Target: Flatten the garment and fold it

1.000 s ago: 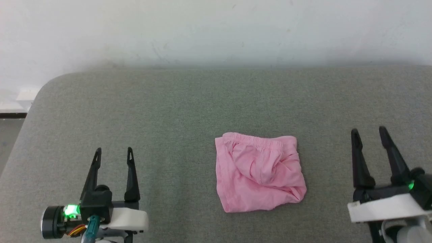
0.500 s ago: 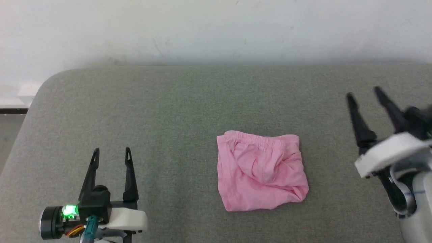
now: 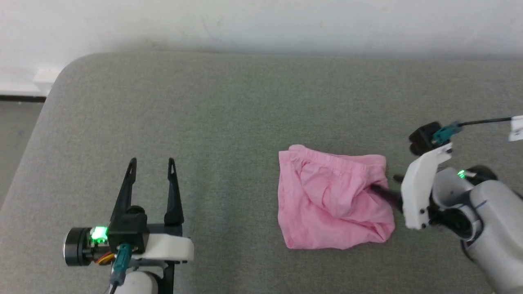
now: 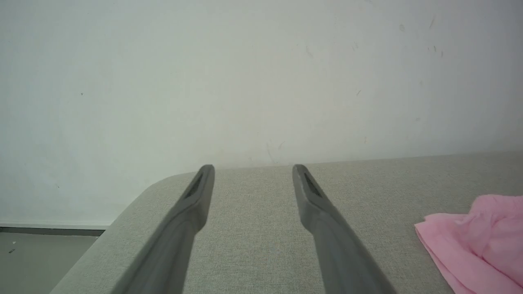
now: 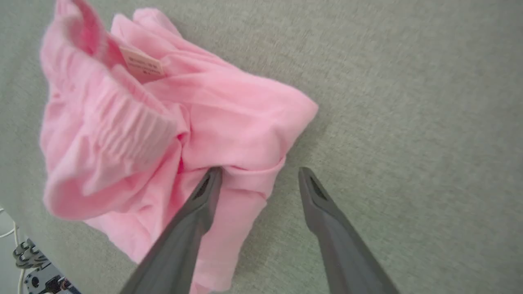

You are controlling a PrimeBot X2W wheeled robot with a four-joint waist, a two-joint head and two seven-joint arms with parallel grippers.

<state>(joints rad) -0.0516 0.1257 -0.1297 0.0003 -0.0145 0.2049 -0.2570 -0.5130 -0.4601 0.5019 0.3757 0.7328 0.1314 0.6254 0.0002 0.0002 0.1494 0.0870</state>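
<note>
right gripper [image 5: 258,173] newly at, maybe on, rumpled garment [image 3: 327,204] edge

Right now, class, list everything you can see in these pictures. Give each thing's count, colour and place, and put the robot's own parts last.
shorts: one pair, light pink, crumpled on the grey surface, right of centre in the head view.
tag: one, pale, sewn inside the waistband of the shorts.
surface: one, grey woven fabric, rounded corner at the far left, lying under the shorts.
wall: one, white, behind the surface.
floor: one strip, grey, beyond the surface's left edge.
left gripper: one, dark, open, over bare surface left of the shorts and apart from them.
right gripper: one, dark, open, at the right edge of the shorts, with one tip at the cloth and the other over bare surface.
</note>
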